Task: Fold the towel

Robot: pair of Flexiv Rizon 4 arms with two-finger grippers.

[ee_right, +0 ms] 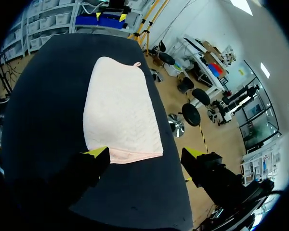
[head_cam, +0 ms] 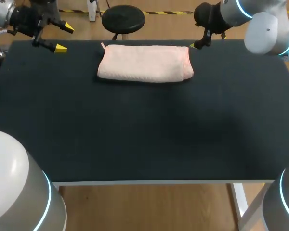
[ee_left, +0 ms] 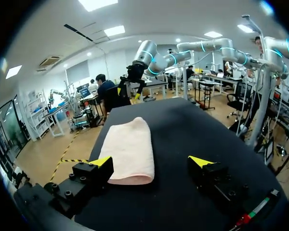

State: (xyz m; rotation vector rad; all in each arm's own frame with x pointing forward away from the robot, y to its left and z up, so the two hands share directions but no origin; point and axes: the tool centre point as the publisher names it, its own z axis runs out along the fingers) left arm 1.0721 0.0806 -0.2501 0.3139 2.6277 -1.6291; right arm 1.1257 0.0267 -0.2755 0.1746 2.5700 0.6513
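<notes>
Head view: folded towel (head_cam: 144,63) on table (head_cam: 144,134), left end effector (head_cam: 64,38) and right end effector (ee_right: 144,152) spread.

White-grey arms (head_cam: 267,29), cyan light rings, black left claw (ee_left: 151,161) with screws, right claw (ee_right: 144,152), yellow wedge tips

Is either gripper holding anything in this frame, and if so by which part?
Nothing is held: the left gripper and right gripper are both open, and the towel lies folded on the table.

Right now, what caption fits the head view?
Folded pale pink towel on black table, left gripper and right gripper open near its ends.
</notes>
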